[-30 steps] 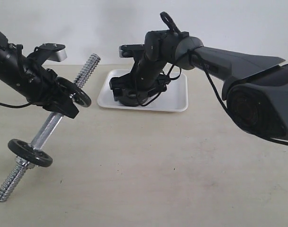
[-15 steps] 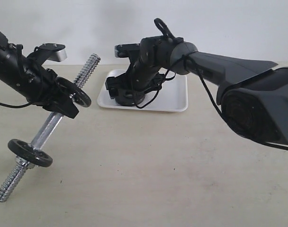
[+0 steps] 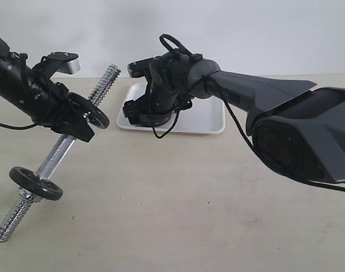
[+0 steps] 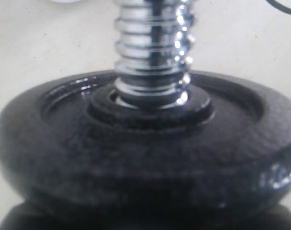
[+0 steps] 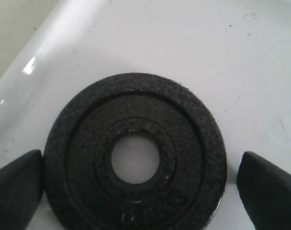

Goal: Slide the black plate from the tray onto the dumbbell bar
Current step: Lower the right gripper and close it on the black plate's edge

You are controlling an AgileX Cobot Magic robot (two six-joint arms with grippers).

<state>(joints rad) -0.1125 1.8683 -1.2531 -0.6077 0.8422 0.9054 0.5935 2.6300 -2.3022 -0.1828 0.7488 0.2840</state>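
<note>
Right gripper has swung leftward over the shallow white rectangular tray in the past second. Its fingers are spread wide either side of the small, pebble-textured black metal plate, which lies flat in the tray near the raised rim. Across the beige tabletop, the left gripper clamps the tilted chrome dumbbell bar, whose coarse-threaded rod carries two glossy black discs.

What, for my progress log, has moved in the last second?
In the exterior view the right gripper swung leftward over the tray. It now brackets the black plate with its jaws open and nothing gripped yet. The left gripper holds the dumbbell bar tilted as before, and the tray has not moved.
</note>
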